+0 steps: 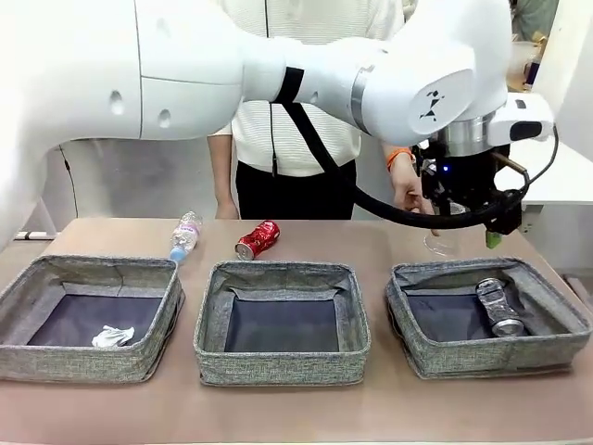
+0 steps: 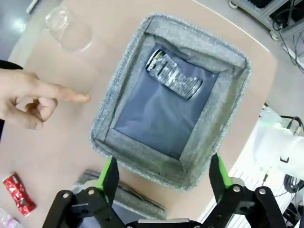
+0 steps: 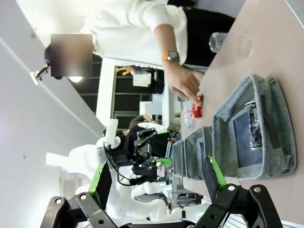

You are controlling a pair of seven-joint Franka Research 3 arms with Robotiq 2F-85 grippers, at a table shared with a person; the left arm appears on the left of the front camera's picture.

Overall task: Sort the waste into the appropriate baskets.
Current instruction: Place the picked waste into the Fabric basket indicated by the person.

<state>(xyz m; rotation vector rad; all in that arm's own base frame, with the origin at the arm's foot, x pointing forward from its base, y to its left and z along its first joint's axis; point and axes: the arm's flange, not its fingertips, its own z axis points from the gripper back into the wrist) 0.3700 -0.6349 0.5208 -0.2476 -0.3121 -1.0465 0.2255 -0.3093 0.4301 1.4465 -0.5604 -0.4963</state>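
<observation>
Left wrist view: my left gripper [image 2: 162,164] hangs with its green pads spread wide and nothing between them, right over the near wall of the right-hand basket [image 2: 223,109]. Down inside, the dark printed can [image 2: 173,78] lies on its side in the lining at the far end, so that one looks sorted. Beyond the basket's rim, a person's hand [image 2: 28,97] hovers over the surface, forefinger pointing toward the basket. Farther out sits the clear plastic cup [image 2: 69,28]; upright or tipped, I can't tell.

That cup is my likely next pick. It lies just past the far rim and my left arm is the nearer one. The hand sits close to my path, so I'd go in carefully.

My right gripper [image 3: 156,171] is spread and empty too. Across the surface, the crushed red can [image 1: 258,239] lies slantwise behind the middle basket [image 1: 278,271], with the bottle [image 1: 185,235] farther left.
</observation>
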